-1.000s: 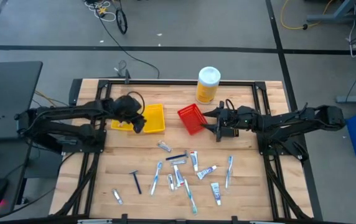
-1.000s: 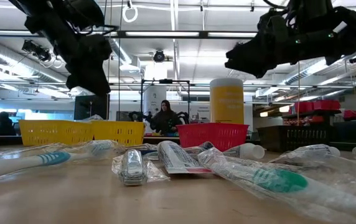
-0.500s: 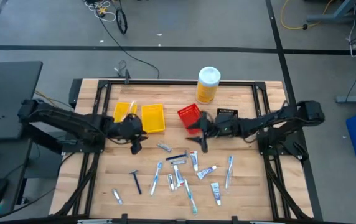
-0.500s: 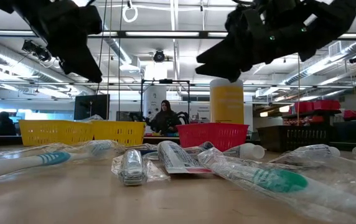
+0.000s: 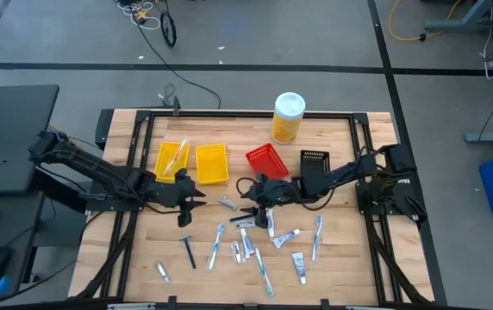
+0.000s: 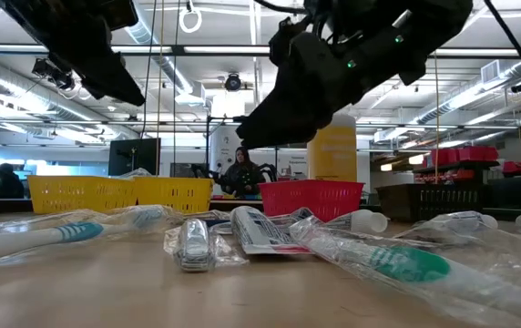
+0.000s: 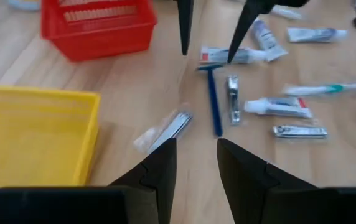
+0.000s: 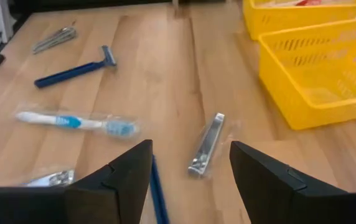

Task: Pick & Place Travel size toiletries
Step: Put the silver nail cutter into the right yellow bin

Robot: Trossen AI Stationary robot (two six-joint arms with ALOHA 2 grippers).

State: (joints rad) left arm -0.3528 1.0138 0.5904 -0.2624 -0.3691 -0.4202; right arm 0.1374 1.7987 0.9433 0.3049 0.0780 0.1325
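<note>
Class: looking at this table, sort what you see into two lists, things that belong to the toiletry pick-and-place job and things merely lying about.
Belonging to the job:
toothbrushes
toothpaste tubes
razors
silvery packets

Just lying about:
yellow bins
red bin
black bin
yellow canister

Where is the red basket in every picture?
High view: the red basket sits mid-table toward the back, just right of the yellow bin.
Low view: red basket at centre, yellow bin to its left.
Left wrist view: red basket upper left, yellow bin below.
Right wrist view: not in it; the yellow bin shows.
Shared landmark: the yellow bin.
</note>
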